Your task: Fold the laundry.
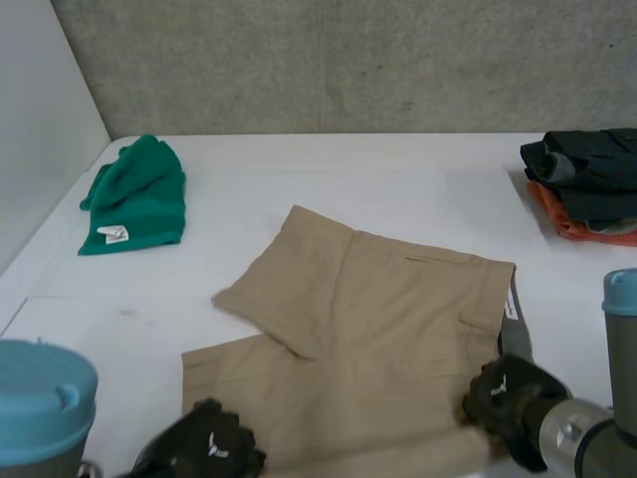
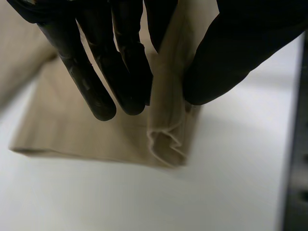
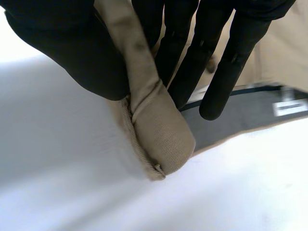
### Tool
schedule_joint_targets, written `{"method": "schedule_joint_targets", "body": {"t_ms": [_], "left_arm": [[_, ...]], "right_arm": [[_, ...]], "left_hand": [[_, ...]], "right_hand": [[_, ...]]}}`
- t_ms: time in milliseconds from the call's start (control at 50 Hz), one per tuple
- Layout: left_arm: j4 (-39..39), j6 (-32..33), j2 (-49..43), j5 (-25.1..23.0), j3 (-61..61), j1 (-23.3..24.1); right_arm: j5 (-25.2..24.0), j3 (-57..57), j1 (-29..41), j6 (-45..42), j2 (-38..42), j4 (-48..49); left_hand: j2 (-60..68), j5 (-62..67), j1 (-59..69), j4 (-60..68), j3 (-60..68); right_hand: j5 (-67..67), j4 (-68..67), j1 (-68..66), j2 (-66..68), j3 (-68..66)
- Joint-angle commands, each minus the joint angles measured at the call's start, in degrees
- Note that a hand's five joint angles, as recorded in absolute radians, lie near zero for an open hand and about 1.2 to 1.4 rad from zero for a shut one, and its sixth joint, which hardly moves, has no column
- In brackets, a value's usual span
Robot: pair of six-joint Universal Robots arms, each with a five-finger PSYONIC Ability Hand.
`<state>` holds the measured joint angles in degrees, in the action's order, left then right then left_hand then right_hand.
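At the upper left of the head view a green garment [image 1: 134, 194] lies bunched on the white table [image 1: 299, 164], well apart from my work. At the lower left my left hand [image 1: 204, 443] has its fingers [image 2: 96, 62] and thumb closed on a raised fold at the leg-hem end of the tan shorts [image 1: 368, 329]. The shorts spread across the centre of the frame, their long axis running left to right between my hands, with the rest of the cloth lying away from me toward the upper part of the frame. At the lower right my right hand [image 1: 508, 393] pinches the waistband end [image 3: 159, 130] between thumb and fingers. Since both hands hold the near edge, I judge the fold must go away from me, over the far half. A pile of dark and orange clothes [image 1: 587, 184] sits at the upper right.
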<state>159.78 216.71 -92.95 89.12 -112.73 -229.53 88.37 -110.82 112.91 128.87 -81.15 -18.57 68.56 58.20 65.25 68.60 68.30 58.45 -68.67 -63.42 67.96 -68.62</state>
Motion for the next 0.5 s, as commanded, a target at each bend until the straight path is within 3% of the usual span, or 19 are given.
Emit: {"method": "schedule_joint_targets", "body": {"t_ms": [20,80,160,240,360,460,500], "left_arm": [[19.7,2.7,-7.0,6.4,8.4,-1.1],[30.6,3.4,-11.5,9.5,12.5,-0.9],[42.4,5.8,-20.0,9.8,20.8,-1.2],[48.9,8.9,-30.1,9.7,32.2,-1.9],[49.6,9.9,-44.7,9.0,49.4,-3.6],[49.9,9.7,-55.7,7.9,64.9,-4.1],[49.9,9.2,-57.2,7.5,67.2,-4.0]], "right_arm": [[-0.7,4.9,-0.7,7.6,1.8,7.1],[-0.2,8.3,-0.8,11.1,5.3,12.7],[2.4,11.8,-0.9,12.5,8.1,20.5],[5.9,16.2,-0.9,12.7,11.4,28.5],[8.6,24.8,-0.9,12.1,22.3,38.4],[10.4,32.8,-0.9,11.7,31.7,40.2],[11.9,35.0,-0.9,11.8,33.5,40.5]], "left_hand": [[11.4,11.8,14.7,11.4,11.7],[11.4,11.8,14.7,11.4,11.7],[11.4,11.8,14.7,11.4,11.7],[11.4,11.8,14.7,11.4,11.7],[11.4,11.8,14.7,11.4,11.7],[11.4,11.8,14.7,11.4,11.7],[7.3,7.7,10.6,7.3,7.6]], "right_hand": [[11.5,-11.3,-16.6,12.0,-11.4],[11.5,-11.3,-16.6,12.0,-11.4],[11.5,-11.3,-16.6,12.0,-11.4],[11.5,-11.3,-16.6,12.0,-11.4],[11.5,-11.3,-16.6,12.0,-11.4],[11.4,-11.2,-16.5,11.9,-11.3],[-16.0,16.2,10.9,-15.5,16.2]]}}
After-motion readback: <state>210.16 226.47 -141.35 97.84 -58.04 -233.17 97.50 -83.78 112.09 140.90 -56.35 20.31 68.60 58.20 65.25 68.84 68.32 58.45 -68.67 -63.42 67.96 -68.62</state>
